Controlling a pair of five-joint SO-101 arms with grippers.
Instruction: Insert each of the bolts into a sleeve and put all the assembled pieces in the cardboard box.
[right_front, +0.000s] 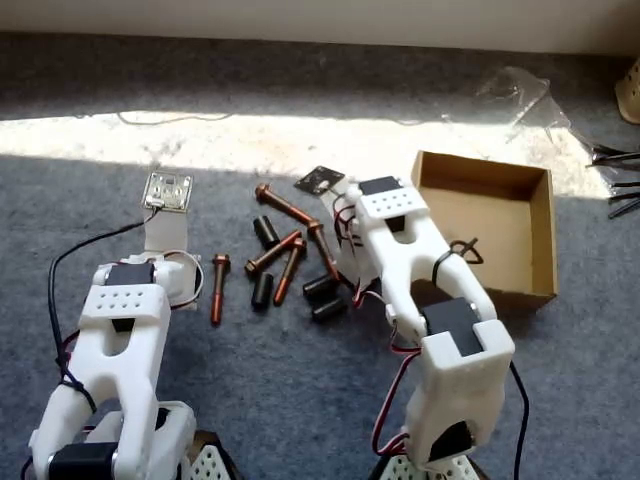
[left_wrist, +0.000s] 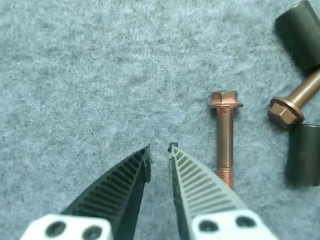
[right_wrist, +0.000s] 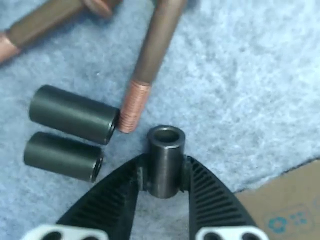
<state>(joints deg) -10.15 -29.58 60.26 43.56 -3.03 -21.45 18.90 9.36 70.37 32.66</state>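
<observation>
Right pincer (right_wrist: 165, 169) — part open around one dark sleeve (right_wrist: 166, 147), near the cardboard box (right_wrist: 287, 200). Left pincer (left_wrist: 159, 148) — released, tips over the grey carpet (left_wrist: 75, 75) (copper bolt (left_wrist: 225, 135) lying just beside).

No word, number or label could be read anywhere, one small blue printed mark (right_wrist: 292, 220) stood on the cardboard box (right_wrist: 272, 200) in the right wrist view, partly cut off, its characters not made out

Grey carpet (right_front: 300, 400) carries copper bolts (right_front: 219, 285), black sleeves (right_front: 262, 290) and a cardboard box (right_front: 480, 225).
</observation>
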